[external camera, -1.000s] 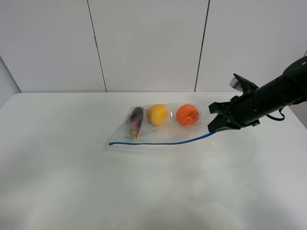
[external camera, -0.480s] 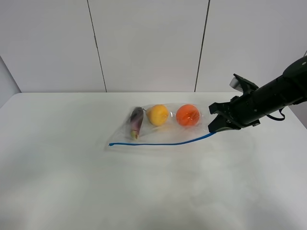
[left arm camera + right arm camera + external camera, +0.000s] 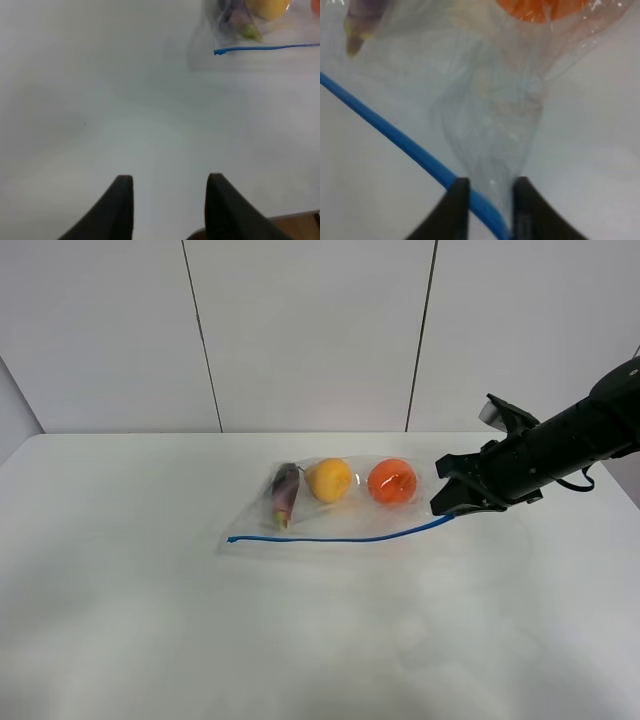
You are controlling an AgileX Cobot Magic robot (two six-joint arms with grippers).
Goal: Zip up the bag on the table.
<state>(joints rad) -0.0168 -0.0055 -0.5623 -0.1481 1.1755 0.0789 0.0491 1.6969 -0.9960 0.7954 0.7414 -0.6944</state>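
Observation:
The clear bag [image 3: 330, 512] lies on the white table [image 3: 150, 600] with its right end raised, holding an orange [image 3: 391, 481], a yellow pear [image 3: 328, 480] and a purple eggplant [image 3: 285, 495]. Its blue zipper strip [image 3: 340, 538] runs along the near edge. My right gripper [image 3: 446, 508] is at the bag's right end. In the right wrist view its fingers [image 3: 491, 196] stand slightly apart, with the bag's corner [image 3: 495, 140] and the zipper strip [image 3: 390, 131] between them. My left gripper [image 3: 170, 200] hovers open over bare table, well away from the bag [image 3: 260, 30].
A white panelled wall [image 3: 310, 330] rises behind the table's far edge. The left wrist view shows the table's front edge [image 3: 295, 212] near the left gripper. Only the right arm [image 3: 560, 450] appears in the high view.
The bag has hardly shifted and the zipper's left end sits where it was. The right arm has hardly moved.

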